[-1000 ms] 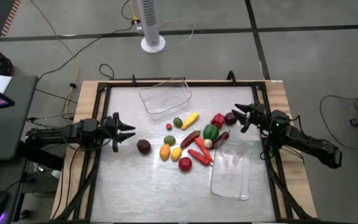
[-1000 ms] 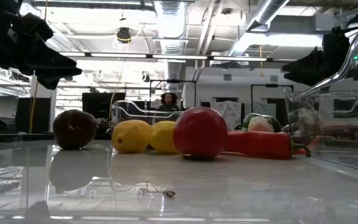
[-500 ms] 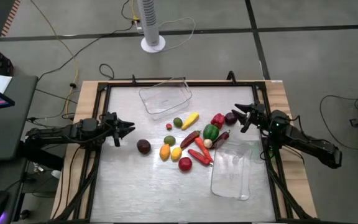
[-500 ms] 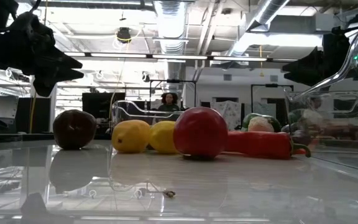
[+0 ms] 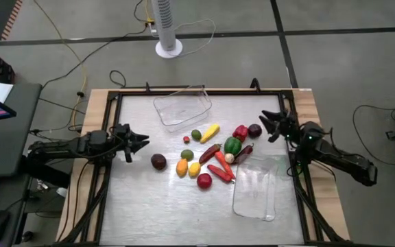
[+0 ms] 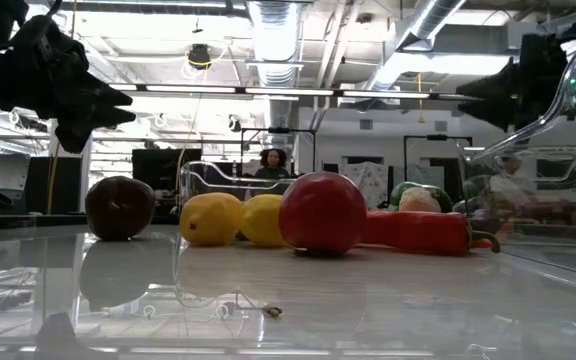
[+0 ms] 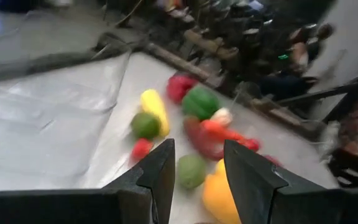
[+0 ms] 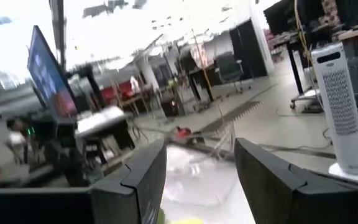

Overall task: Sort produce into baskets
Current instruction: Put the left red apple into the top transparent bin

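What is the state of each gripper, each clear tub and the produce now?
Left gripper: open, empty, above the table.
Right gripper: open, empty, near the dark purple round fruit.
Far clear plastic tub: empty.
Near clear plastic tub: empty.
Toy produce pile: unsorted, on the table.

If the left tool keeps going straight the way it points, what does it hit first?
Probably the dark purple round fruit; the left tool points toward the produce pile, jaws slightly apart and empty. Height is unclear, so it may pass over.
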### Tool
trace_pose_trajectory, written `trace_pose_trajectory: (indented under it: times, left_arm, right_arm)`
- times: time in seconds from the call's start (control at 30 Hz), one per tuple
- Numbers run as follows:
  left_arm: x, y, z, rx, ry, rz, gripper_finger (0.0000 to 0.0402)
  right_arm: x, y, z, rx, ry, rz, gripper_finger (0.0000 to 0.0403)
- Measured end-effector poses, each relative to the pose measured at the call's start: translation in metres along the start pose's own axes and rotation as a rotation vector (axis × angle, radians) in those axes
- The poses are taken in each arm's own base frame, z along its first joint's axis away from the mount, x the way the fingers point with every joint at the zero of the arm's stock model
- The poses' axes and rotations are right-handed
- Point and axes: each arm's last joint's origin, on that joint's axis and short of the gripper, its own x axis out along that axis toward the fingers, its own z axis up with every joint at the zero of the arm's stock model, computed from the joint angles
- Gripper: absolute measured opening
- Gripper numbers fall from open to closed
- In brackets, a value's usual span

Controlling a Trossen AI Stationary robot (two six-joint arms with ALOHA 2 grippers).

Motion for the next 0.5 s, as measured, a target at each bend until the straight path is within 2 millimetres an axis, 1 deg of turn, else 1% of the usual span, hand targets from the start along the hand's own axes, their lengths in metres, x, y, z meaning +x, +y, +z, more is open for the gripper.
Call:
trace_pose_trajectory:
  times: [0.03, 0.13, 0.2, 0.3, 0.4, 0.5]
  left_arm:
    - [0.0, -0.003, 0.003, 0.032, -0.024, -0.058, 0.0123]
    - [-0.002, -0.013, 0.011, 0.172, -0.059, -0.306, 0.0123]
    - [-0.004, -0.017, 0.013, 0.222, -0.071, -0.398, 0.0123]
    - [-0.004, -0.018, 0.014, 0.238, -0.086, -0.414, 0.0123]
    - [-0.004, -0.017, 0.013, 0.237, -0.074, -0.399, 0.0123]
    - [0.0, -0.013, 0.011, 0.238, -0.075, -0.282, 0.0126]
  right_arm:
    - [0.0, 0.001, 0.003, 0.007, -0.029, -0.001, 0.0217]
    - [0.0, 0.003, 0.009, 0.018, -0.094, 0.014, 0.0217]
    - [-0.001, 0.004, 0.013, 0.024, -0.134, 0.029, 0.0217]
    - [-0.001, 0.005, 0.015, 0.05, -0.162, 0.044, 0.0217]
    - [0.001, 0.007, 0.014, 0.051, -0.106, 0.082, 0.0217]
    - [0.004, 0.007, 0.011, 0.045, -0.047, 0.099, 0.0217]
